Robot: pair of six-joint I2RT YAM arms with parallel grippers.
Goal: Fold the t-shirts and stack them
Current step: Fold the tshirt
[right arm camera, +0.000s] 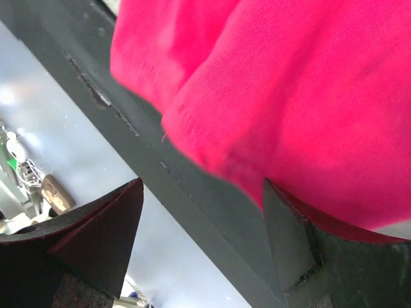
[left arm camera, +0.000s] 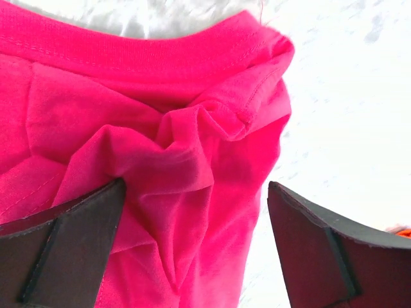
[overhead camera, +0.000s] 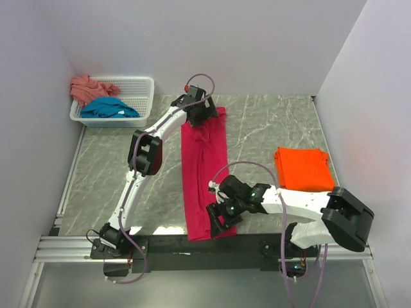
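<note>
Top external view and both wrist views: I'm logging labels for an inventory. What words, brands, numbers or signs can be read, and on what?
None: no text can be read in any view.
magenta-red t-shirt, orange t-shirt, teal t-shirt, salmon-pink t-shirt: plain cloth, no print or tag showing.
white basket: no label seen.
blurred clutter below the table edge: too blurred to read.
</note>
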